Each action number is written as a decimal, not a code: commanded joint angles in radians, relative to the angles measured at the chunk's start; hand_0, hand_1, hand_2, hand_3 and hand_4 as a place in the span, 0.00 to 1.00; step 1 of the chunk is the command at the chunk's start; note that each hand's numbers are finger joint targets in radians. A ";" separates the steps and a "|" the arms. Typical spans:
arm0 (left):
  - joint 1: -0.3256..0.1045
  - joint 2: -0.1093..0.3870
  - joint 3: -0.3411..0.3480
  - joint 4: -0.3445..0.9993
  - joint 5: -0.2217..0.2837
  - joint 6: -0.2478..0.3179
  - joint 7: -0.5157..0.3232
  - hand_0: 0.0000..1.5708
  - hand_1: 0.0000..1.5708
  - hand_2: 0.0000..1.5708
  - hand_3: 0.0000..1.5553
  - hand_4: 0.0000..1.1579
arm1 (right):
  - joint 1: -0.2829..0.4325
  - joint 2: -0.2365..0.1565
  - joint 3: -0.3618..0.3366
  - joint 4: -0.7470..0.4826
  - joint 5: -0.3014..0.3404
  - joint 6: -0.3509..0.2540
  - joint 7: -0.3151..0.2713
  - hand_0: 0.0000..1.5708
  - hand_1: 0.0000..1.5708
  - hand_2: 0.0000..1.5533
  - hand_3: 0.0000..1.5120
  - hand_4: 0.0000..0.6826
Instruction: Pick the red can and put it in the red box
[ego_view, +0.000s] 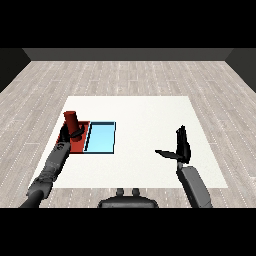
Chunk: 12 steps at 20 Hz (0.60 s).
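Left hand (69, 138) sits over the red tray (80, 146) at the table's (145, 110) left side, fingers curled round the lower part of the red can (71, 121). Can stands roughly upright, tilted slightly left, its top poking out above the hand. It's over the tray's far-left part; can't tell from this angle whether its base touches the tray floor or hangs just above it, since the hand covers that spot. Left forearm runs in from the near-left corner and hides the tray's left edge.

Light blue tray (101, 138) lies just right of the red one, edges touching, nothing in it.

Right hand (179, 150) is well apart, over bare table on the near right. Fingers straight and pointing up/far, thumb stuck out to the left, spread, holding nothing.
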 joint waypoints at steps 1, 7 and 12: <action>-0.103 -0.026 0.014 0.217 -0.036 0.010 -0.011 1.00 1.00 0.98 0.94 0.89 | -0.052 0.028 -0.014 0.085 -0.026 0.041 -0.016 0.00 0.00 0.00 0.00 0.00; -0.095 -0.035 -0.010 0.381 -0.071 0.009 0.114 0.43 0.43 0.43 0.00 0.62 | -0.087 0.039 -0.038 0.148 -0.021 0.034 -0.036 0.00 0.00 0.00 0.00 0.00; -0.077 0.003 0.069 0.422 -0.008 -0.001 0.119 0.56 0.56 0.56 0.22 0.58 | -0.125 0.046 -0.046 0.169 -0.010 0.028 -0.037 0.00 0.00 0.00 0.00 0.00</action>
